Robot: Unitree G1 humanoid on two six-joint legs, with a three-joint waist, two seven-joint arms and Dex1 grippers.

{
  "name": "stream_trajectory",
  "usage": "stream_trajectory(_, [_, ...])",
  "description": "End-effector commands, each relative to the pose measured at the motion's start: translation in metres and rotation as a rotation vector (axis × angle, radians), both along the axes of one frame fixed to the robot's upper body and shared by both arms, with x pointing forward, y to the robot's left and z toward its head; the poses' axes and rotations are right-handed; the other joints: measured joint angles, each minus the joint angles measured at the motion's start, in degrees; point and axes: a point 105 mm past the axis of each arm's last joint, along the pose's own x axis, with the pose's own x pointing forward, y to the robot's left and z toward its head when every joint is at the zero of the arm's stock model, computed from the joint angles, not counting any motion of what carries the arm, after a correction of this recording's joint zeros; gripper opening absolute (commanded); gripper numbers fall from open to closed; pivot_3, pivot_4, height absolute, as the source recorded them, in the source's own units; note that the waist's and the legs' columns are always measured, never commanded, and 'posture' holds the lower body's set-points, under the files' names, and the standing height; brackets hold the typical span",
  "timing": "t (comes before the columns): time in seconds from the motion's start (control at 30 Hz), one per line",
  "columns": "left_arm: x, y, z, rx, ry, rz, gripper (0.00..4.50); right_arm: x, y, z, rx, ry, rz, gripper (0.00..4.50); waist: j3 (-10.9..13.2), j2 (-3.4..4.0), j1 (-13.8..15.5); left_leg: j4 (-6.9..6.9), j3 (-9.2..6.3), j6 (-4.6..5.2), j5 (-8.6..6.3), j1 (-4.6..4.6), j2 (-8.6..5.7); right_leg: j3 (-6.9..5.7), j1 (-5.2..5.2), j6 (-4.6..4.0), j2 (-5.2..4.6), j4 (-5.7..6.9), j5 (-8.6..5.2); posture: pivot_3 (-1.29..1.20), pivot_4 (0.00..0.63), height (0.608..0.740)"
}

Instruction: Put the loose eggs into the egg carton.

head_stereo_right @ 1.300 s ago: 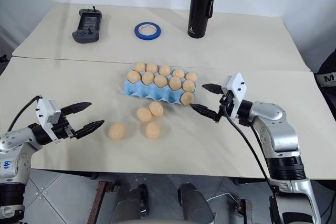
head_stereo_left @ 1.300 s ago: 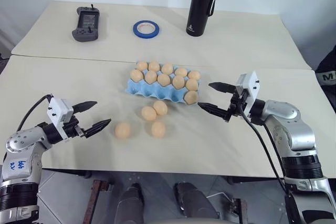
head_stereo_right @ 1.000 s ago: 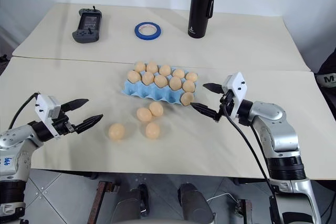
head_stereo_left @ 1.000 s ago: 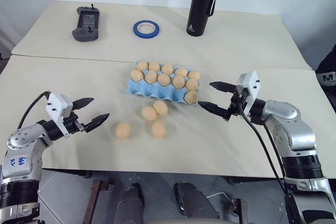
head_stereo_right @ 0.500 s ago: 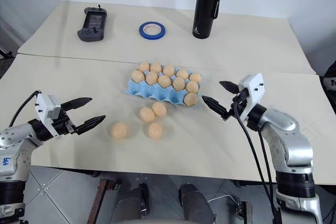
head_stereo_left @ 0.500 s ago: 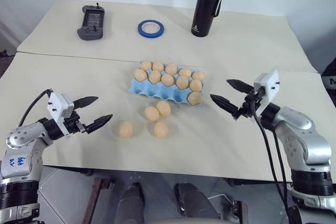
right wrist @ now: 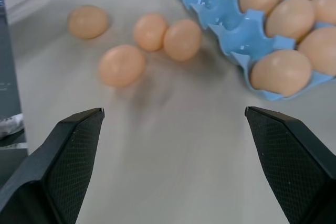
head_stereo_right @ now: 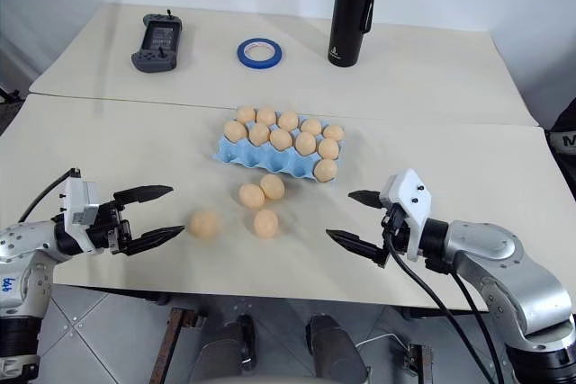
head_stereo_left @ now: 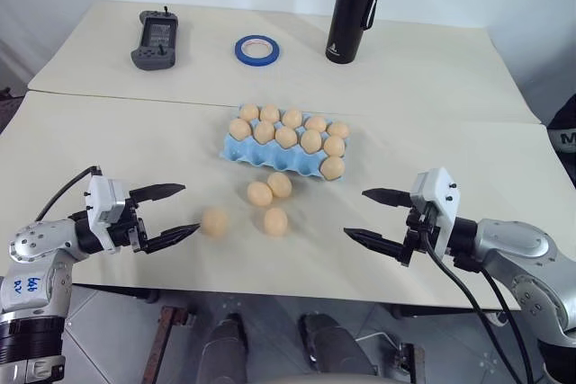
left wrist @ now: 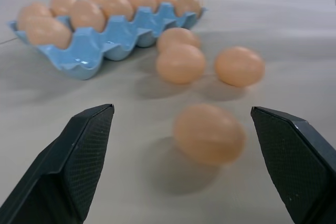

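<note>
Right gripper pulling back from light blue moulded egg carton, jaws spread, empty. Left gripper, jaws spread, turning toward nearest of four loose tan eggs on cream tabletop; eleven others cartoned already.

We see two cream tables pushed together — their seam crosses the frame just above the light blue egg carton at centre. On the far table lie a grey handheld controller at upper left, a blue tape ring and a black flask standing upright at top centre. Below the carton, four loose eggs rest on the near table — one apart, lower left.
</note>
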Motion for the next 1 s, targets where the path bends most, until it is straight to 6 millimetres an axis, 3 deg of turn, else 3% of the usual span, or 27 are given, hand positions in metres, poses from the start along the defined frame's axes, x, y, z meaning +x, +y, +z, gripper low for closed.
stream_trajectory(0.03, [-0.006, 0.007, 0.013, 0.008, -0.054, -0.028, 4.46, -0.002, 0.008, 0.004, 0.015, -0.031, 0.041, 4.5, 0.0, 0.0, -0.1, 0.0, 0.0, 0.01, -0.01, 0.0, 0.01, -0.01, 0.0, 0.0, 0.0, -0.01, 0.0, 0.0, 0.15, 0.74])
stream_trajectory(0.27, [-0.021, 0.032, 0.006, 0.063, -0.065, -0.002, 4.46, 0.011, 0.051, -0.006, 0.048, -0.028, 0.111, 4.5, 0.0, -0.02, -0.7, -0.06, -0.02, -0.04, -0.04, 0.06, 0.1, -0.03, -0.07, -0.15, 0.09, 0.07, -0.08, 0.0, 0.15, 0.74])
stream_trajectory(0.4, [-0.025, 0.05, 0.001, 0.073, -0.069, 0.087, 4.46, 0.034, 0.063, -0.013, 0.03, -0.039, 0.061, 4.5, 0.0, -0.04, -0.5, -0.05, -0.02, -0.05, -0.05, -0.02, 0.08, -0.05, -0.13, -0.38, 0.03, 0.06, -0.21, 0.0, 0.15, 0.74])
stream_trajectory(0.67, [-0.037, 0.052, 0.008, 0.057, -0.098, 0.13, 4.46, 0.031, 0.098, -0.03, 0.035, -0.002, 0.202, 4.5, -0.1, -0.1, -0.2, -0.18, -0.01, -0.1, -0.09, -0.02, 0.08, -0.48, -0.17, -0.32, -0.19, 0.1, -0.19, 0.0, 0.15, 0.74])
stream_trajectory(1.0, [-0.042, 0.053, 0.01, 0.048, -0.09, 0.151, 4.46, 0.027, 0.121, -0.033, -0.007, 0.023, 0.253, 4.5, -0.1, -0.1, -0.2, -0.19, -0.02, -0.12, -0.1, -0.01, 0.08, -0.7, -0.21, -0.32, -0.28, 0.15, -0.19, 0.0, 0.15, 0.74])
